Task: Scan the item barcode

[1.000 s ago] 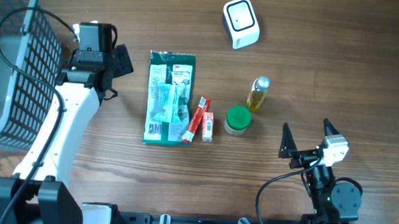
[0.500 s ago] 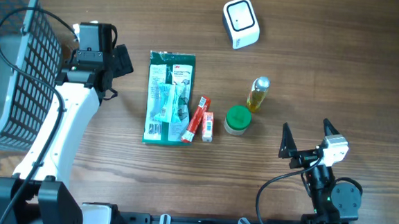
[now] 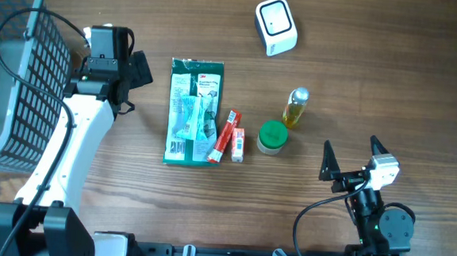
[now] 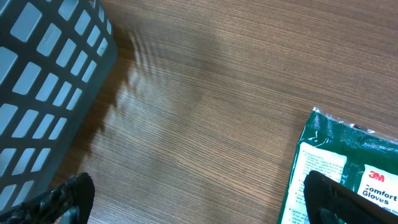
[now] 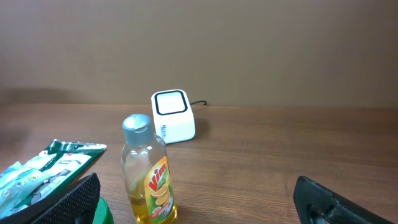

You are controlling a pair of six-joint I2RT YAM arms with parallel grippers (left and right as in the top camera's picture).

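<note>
A Vim bottle (image 5: 149, 180) is observed upright on the wooden table (image 5: 280, 143). A white barcode scanner (image 5: 173, 116) is positioned behind it, and a green packet (image 5: 43, 165) is noted at left.

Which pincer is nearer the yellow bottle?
Right. The right pincer sits close by the yellow bottle; the left pincer is beyond the glove pack, near the basket.

Glove pack (image 3: 194, 112) flat — scanner (image 3: 276, 26) apart

My scanner (image 3: 275, 25) is white with a black-rimmed window; the table (image 3: 391, 66) brown, fine-grained wood; the glove packet (image 3: 193, 114) dark green with a white label; the bottle (image 3: 296, 108) yellow, silver-capped; the jar lid (image 3: 272, 136) bright green; the basket (image 3: 10, 67) a grey lattice; my left arm (image 3: 68, 150) white.
</note>
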